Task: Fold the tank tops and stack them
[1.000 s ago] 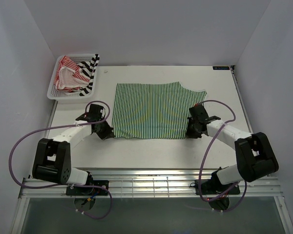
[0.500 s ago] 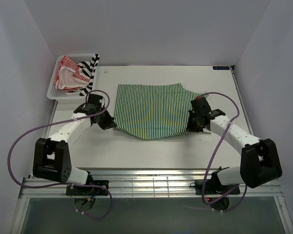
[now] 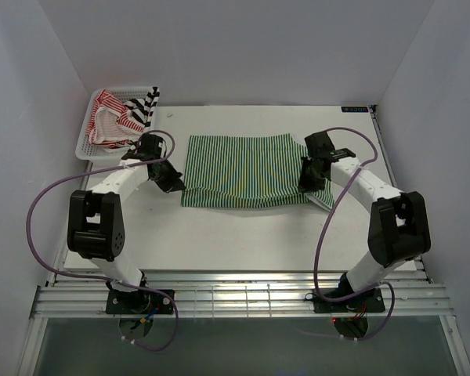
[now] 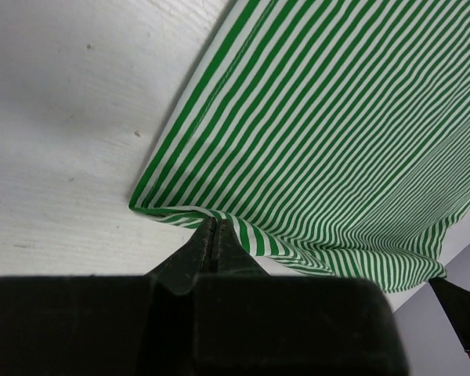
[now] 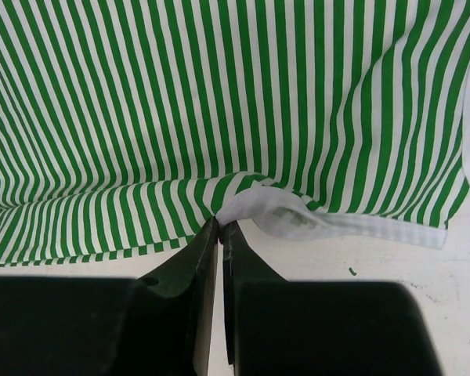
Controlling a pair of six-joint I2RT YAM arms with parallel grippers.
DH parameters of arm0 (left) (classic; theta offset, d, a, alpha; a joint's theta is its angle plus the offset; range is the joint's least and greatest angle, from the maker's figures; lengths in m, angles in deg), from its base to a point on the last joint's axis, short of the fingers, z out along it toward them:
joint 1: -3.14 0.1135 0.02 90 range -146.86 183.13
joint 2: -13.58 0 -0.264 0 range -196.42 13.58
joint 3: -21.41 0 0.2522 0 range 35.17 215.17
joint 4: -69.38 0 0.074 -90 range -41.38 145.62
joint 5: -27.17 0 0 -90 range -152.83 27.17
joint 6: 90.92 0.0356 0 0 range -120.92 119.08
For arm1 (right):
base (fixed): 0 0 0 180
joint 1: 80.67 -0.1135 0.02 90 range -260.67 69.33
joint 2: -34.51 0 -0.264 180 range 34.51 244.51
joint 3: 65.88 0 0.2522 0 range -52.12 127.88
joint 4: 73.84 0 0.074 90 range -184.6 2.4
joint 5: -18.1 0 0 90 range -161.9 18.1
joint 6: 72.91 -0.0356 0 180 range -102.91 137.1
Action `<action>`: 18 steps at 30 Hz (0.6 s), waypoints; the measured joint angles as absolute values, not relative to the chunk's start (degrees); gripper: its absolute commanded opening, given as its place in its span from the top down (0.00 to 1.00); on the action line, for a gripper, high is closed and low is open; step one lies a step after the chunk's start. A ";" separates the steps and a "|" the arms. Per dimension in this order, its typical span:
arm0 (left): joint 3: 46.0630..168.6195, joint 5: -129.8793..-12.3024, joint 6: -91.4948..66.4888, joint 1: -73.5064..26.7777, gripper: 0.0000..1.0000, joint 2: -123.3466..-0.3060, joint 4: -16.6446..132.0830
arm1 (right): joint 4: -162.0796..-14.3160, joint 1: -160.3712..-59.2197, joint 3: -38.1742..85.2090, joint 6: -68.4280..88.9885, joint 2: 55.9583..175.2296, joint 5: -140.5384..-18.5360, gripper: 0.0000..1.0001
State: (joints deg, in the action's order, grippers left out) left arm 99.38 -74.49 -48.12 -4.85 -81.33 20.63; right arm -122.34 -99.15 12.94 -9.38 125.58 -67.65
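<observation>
The green-and-white striped tank top (image 3: 243, 168) lies in the middle of the table, its near half lifted and carried over the far half. My left gripper (image 3: 175, 185) is shut on its left near corner, seen in the left wrist view (image 4: 213, 222). My right gripper (image 3: 308, 182) is shut on its right near corner with a white hem, seen in the right wrist view (image 5: 219, 221). The cloth fills only part of both wrist views (image 4: 337, 141) (image 5: 219, 102). The red-and-white tank top (image 3: 108, 119) and the black-and-white tank top (image 3: 142, 110) lie crumpled in the basket.
A white mesh basket (image 3: 84, 149) stands at the table's far left corner. The white table (image 3: 243, 235) has walls on the left, right and back. A metal rail (image 3: 243, 298) runs along the near edge.
Both grippers have moved away from the arm bases, carrying the green top's near edge over toward its far edge. The cloth now covers a shorter strip of table.
</observation>
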 measured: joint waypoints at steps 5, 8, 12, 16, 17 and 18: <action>103.73 -75.06 -47.51 -4.11 1.00 -86.86 20.24 | -122.74 -98.51 18.45 -8.20 130.80 -68.08 0.92; 106.07 -75.10 -47.47 -4.09 1.00 -89.60 20.17 | -123.00 -98.30 20.90 -7.81 133.27 -68.28 0.92; 108.32 -74.71 -47.69 -4.09 1.00 -92.00 20.07 | -123.50 -97.66 23.32 -7.72 135.77 -68.45 0.92; 110.50 -73.83 -48.28 -4.11 1.00 -94.14 20.11 | -123.96 -96.39 26.30 -7.68 138.74 -68.48 0.90; 111.09 -73.59 -48.47 -4.09 1.00 -94.84 20.00 | -123.98 -96.09 27.34 -7.64 139.72 -68.48 0.88; 111.57 -73.31 -48.74 -4.09 1.00 -95.50 19.93 | -123.98 -95.83 28.37 -7.51 140.71 -68.45 0.87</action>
State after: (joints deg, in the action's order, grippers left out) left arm 111.57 -73.31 -48.74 -4.09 -95.50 19.93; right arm -123.98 -95.83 28.37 -7.51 140.71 -68.45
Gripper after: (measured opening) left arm 0.022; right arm 0.116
